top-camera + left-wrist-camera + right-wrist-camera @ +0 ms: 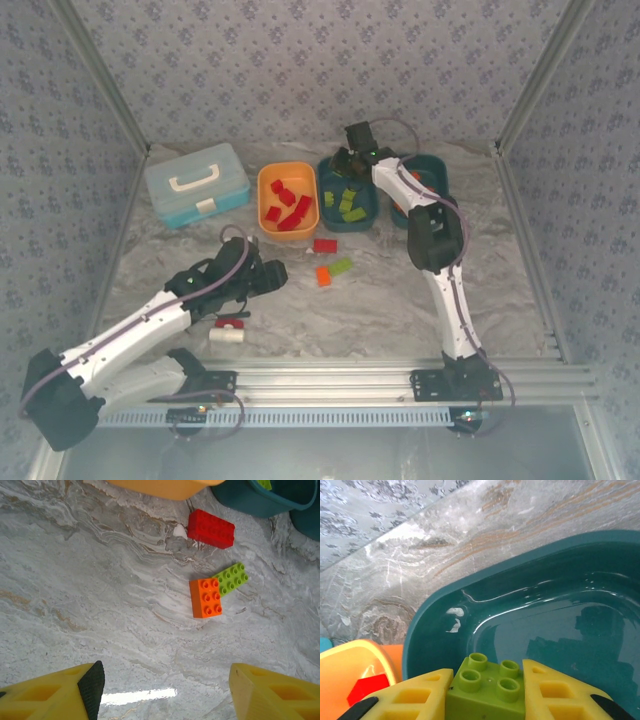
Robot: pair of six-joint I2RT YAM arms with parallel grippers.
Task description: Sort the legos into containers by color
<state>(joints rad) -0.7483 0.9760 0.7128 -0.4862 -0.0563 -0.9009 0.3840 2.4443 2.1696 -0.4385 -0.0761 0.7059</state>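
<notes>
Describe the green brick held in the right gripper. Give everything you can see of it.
The lime green brick looks like glossy moulded plastic, with four round hollow studs in a two-by-two square on top. It is clamped in the right gripper, a yellow finger pressed against each side, studs facing the wrist camera. It hangs over a dark teal tub. Only the fingers are seen touching it, and its lower part is out of frame.
</notes>
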